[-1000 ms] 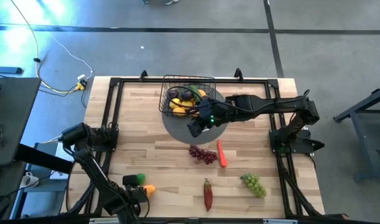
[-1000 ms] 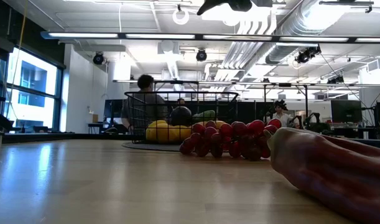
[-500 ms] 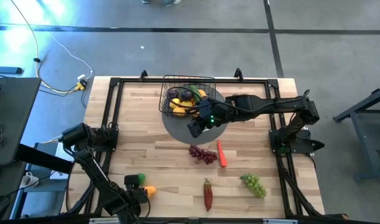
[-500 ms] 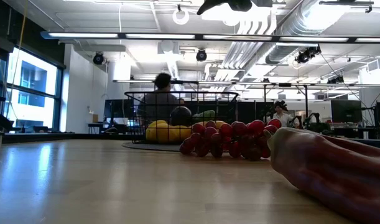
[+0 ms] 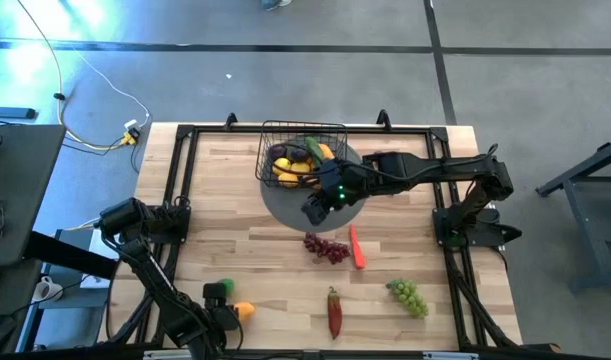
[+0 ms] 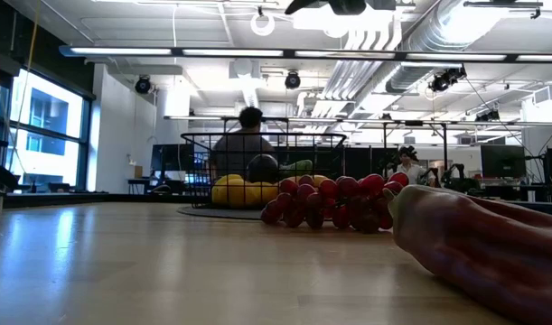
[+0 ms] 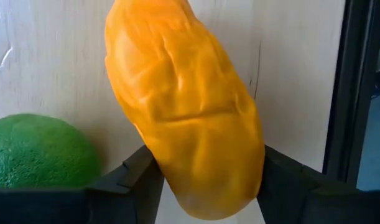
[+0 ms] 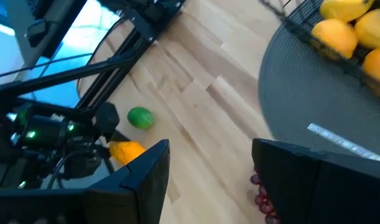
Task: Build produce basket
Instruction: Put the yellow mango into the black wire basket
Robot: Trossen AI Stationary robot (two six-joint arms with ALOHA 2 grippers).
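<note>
The basket (image 5: 303, 152) stood on the round mat (image 5: 285, 205) at the table's (image 5: 245, 240) far middle, fruit inside it. Nearer the front lay the grape bunch (image 5: 326, 248) with the carrot (image 5: 357, 247) just right of it, the pepper (image 5: 334, 312) before them, and another grape bunch (image 5: 408, 296) farther right. At the front left, the mango (image 5: 241, 309) lay just beside the lime (image 5: 218, 288).

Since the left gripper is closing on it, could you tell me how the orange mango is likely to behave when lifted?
The mango looks long and rounded, so it may slip or pivot between the left gripper's fingers. Its creased skin suggests a light, hollow toy.
</note>
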